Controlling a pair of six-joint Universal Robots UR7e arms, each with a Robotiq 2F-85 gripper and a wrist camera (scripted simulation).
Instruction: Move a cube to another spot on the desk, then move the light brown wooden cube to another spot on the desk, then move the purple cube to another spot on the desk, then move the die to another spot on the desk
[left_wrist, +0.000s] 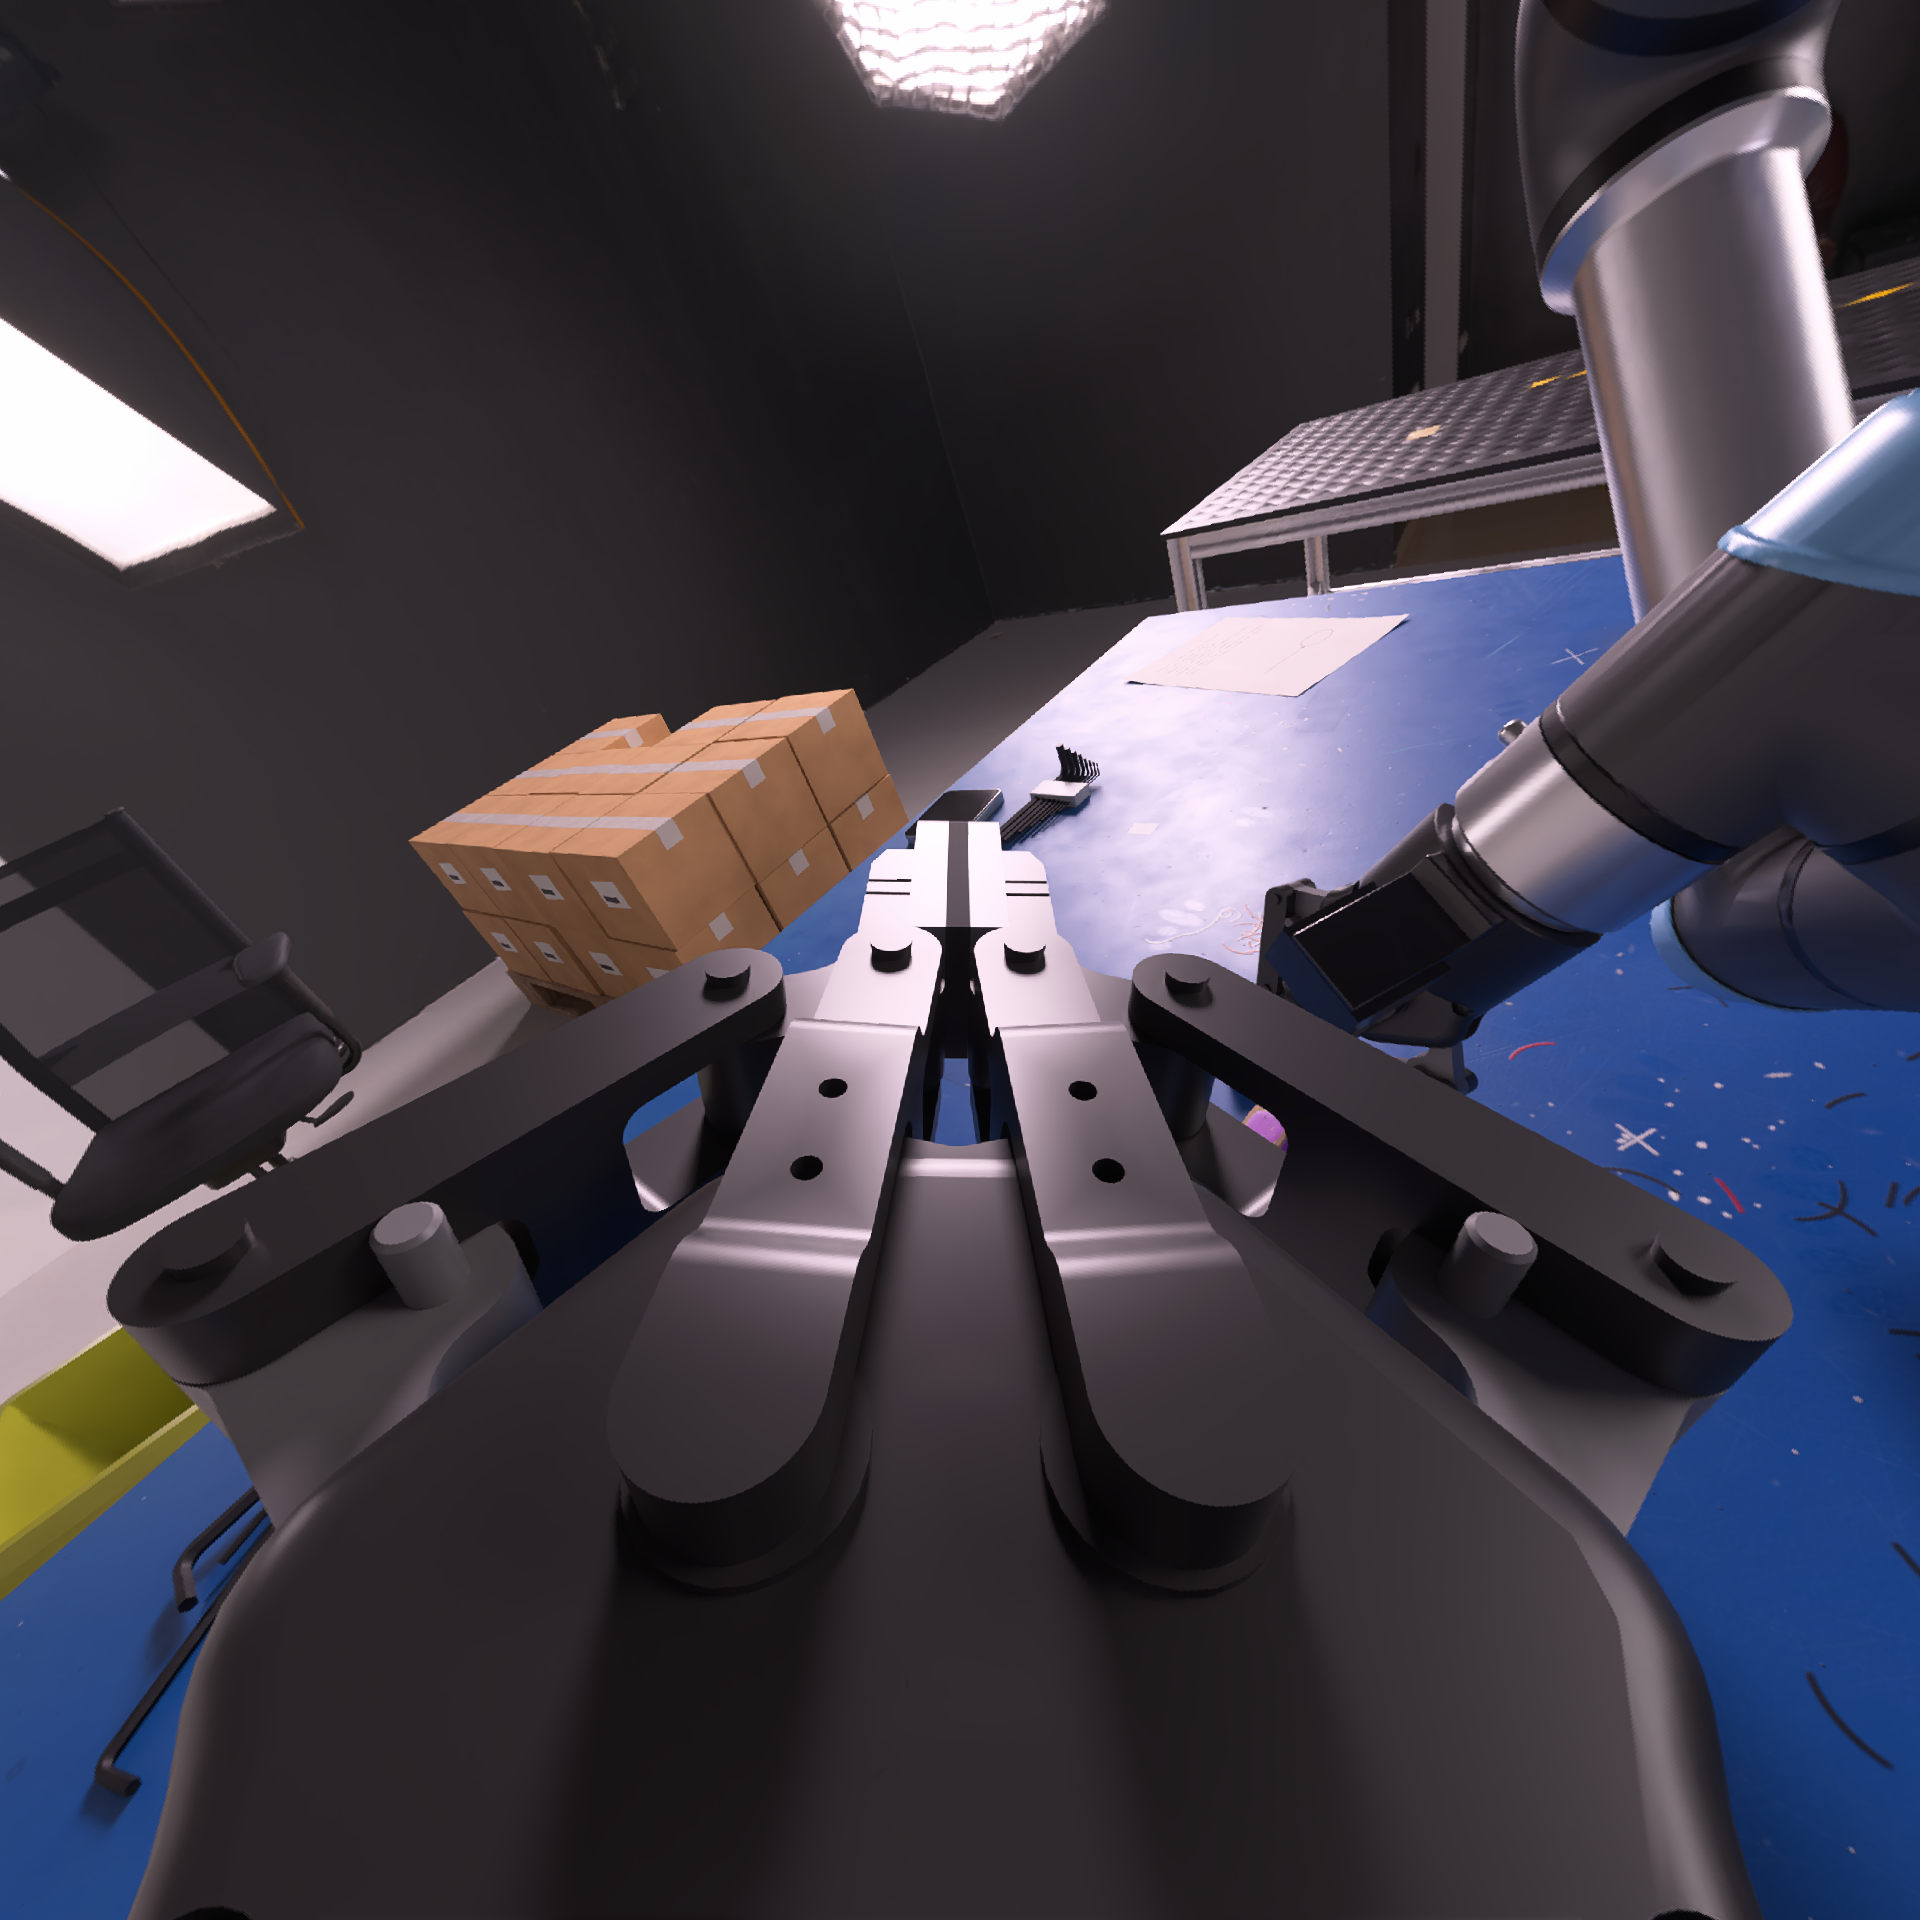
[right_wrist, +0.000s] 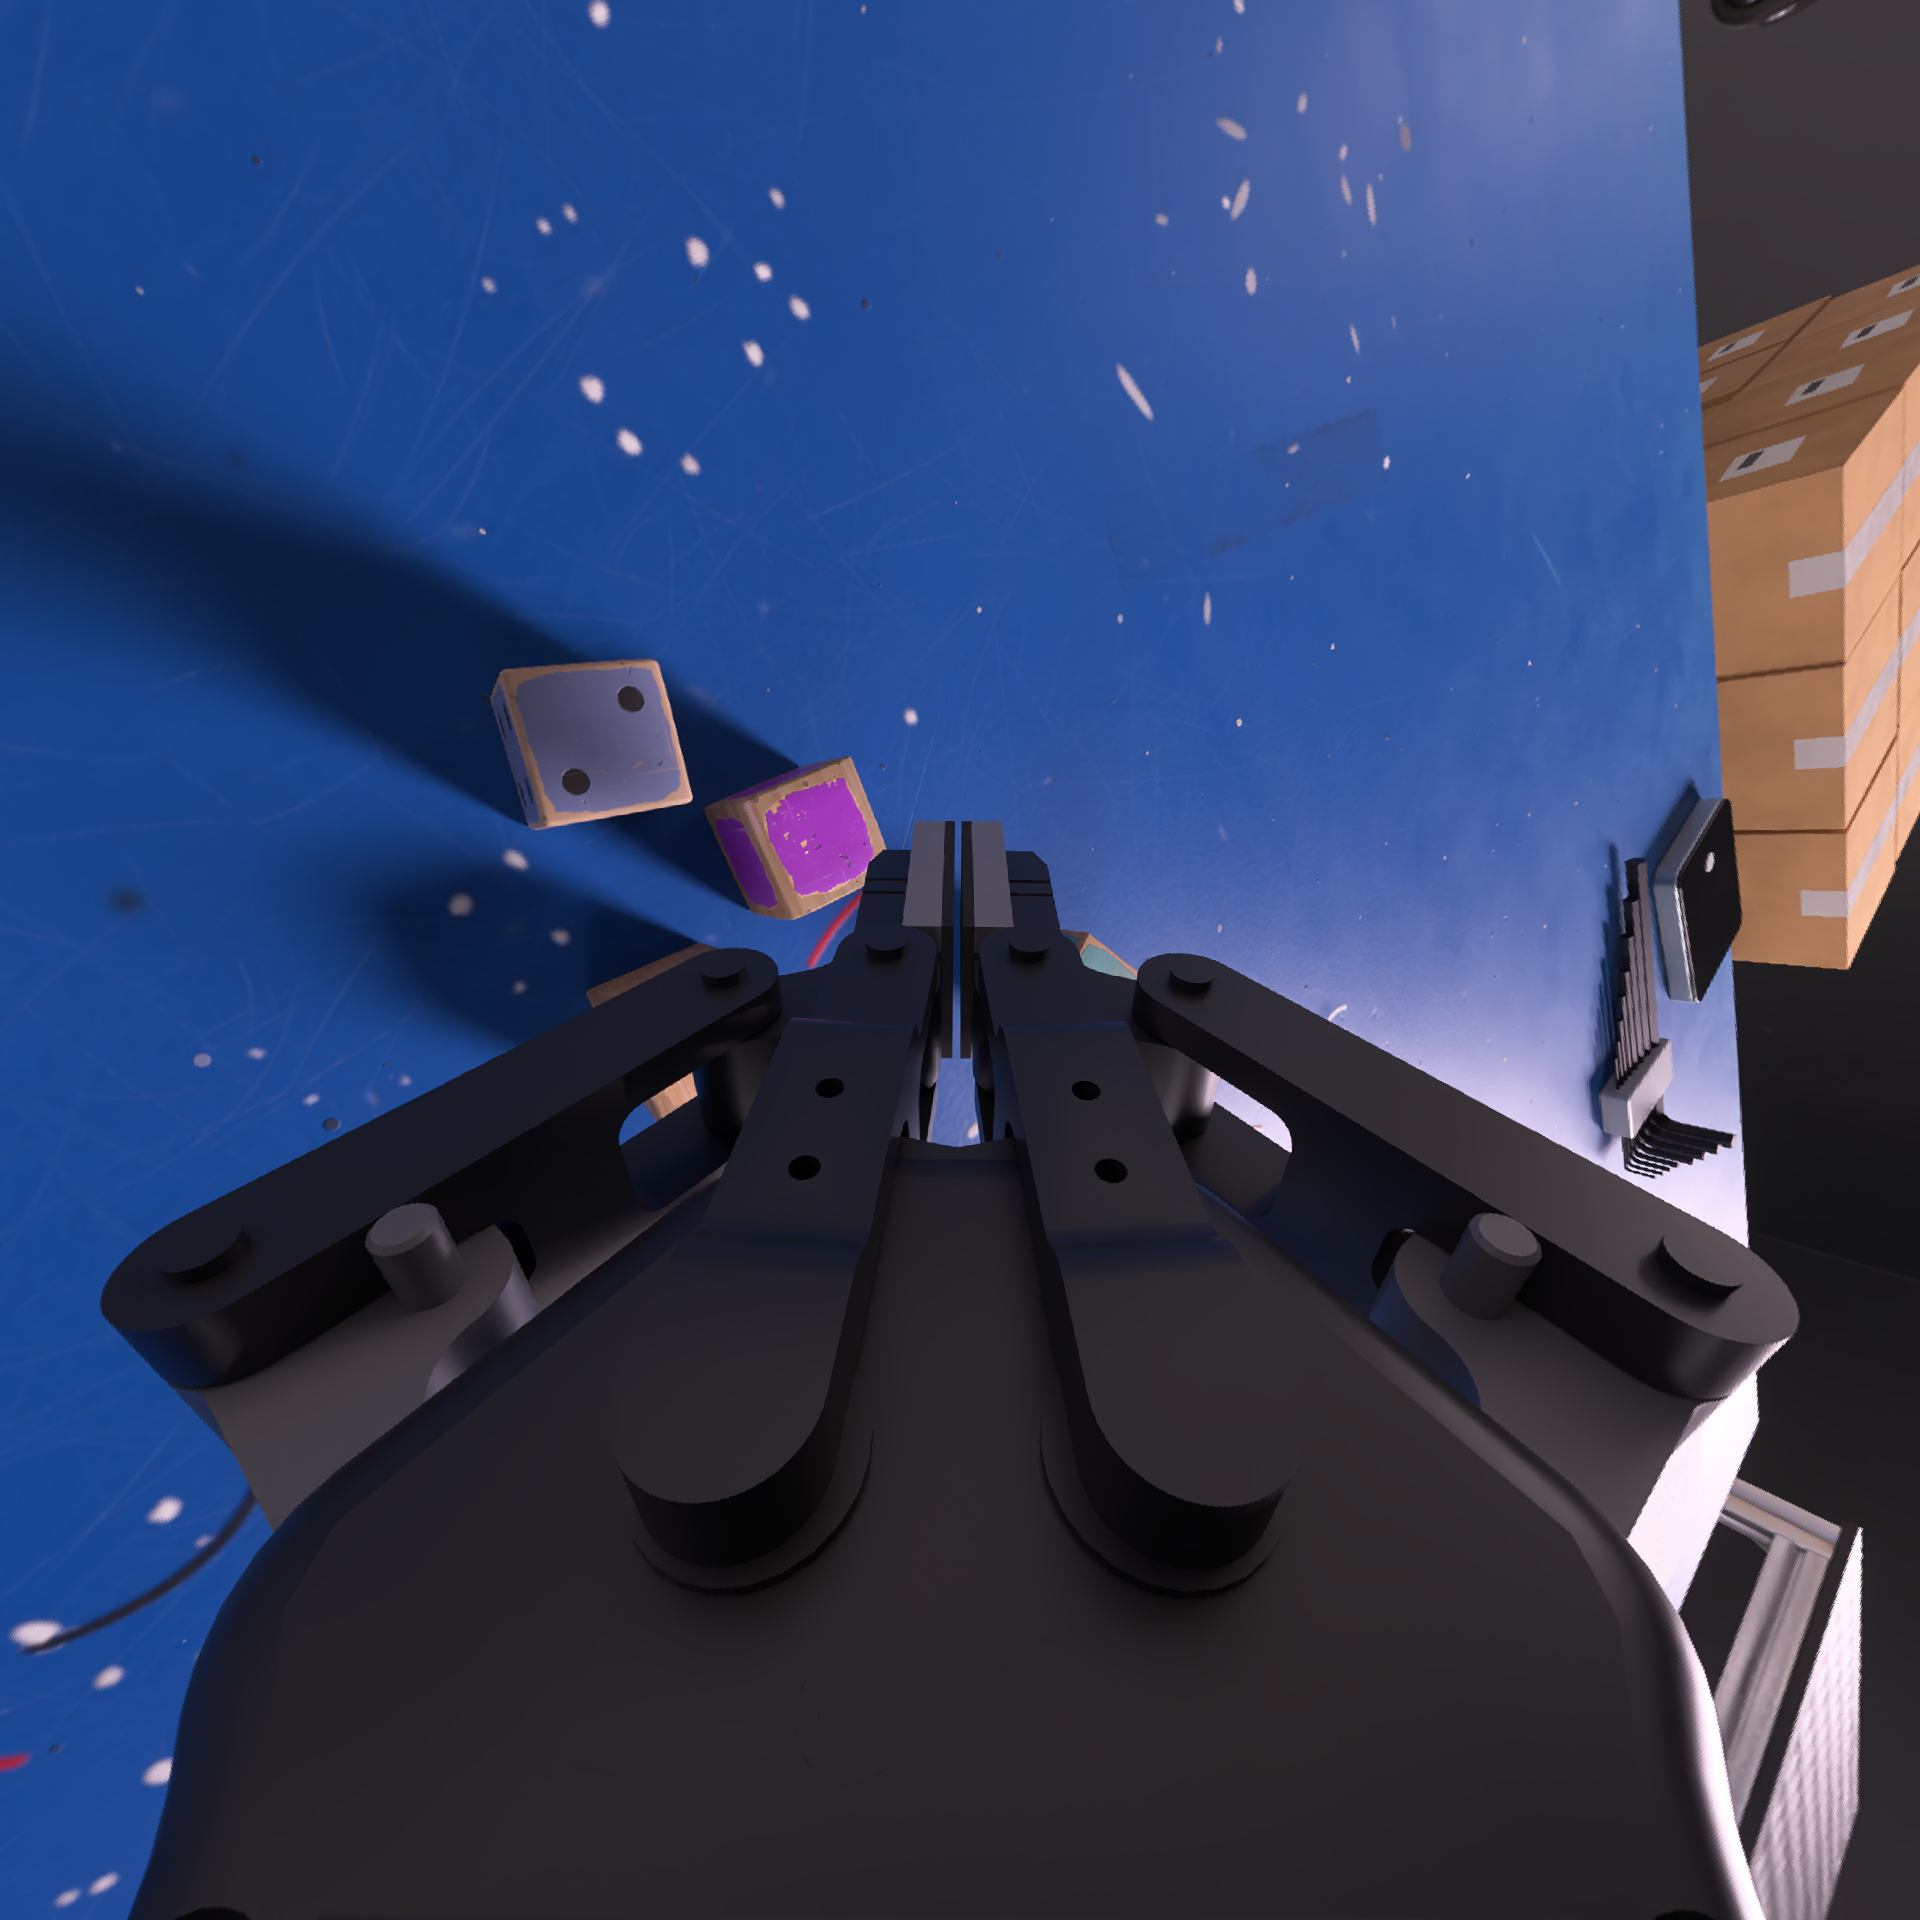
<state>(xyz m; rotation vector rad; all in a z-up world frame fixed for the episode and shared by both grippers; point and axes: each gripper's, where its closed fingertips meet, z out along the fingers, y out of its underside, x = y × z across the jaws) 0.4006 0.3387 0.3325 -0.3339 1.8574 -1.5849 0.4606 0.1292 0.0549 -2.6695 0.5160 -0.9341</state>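
In the right wrist view my right gripper (right_wrist: 957, 847) is shut and empty above the blue desk (right_wrist: 1039, 416). The purple cube (right_wrist: 800, 836) sits just left of its fingertips. The white die (right_wrist: 589, 743) lies further left. A light brown wooden cube (right_wrist: 649, 982) is mostly hidden behind the left linkage. A corner of a light blue cube (right_wrist: 1101, 956) peeks out right of the fingers. In the left wrist view my left gripper (left_wrist: 958, 842) is shut and empty, held above the desk. A bit of the purple cube (left_wrist: 1268, 1127) shows behind its linkage.
A set of hex keys (right_wrist: 1647, 1049) and a black phone-like device (right_wrist: 1699, 899) lie near the desk's edge. Stacked cardboard boxes (left_wrist: 665, 842) stand beyond the desk. The right arm (left_wrist: 1558, 852) reaches across the left wrist view. A yellow bin (left_wrist: 62, 1455) and a hex key (left_wrist: 177, 1662) are at left.
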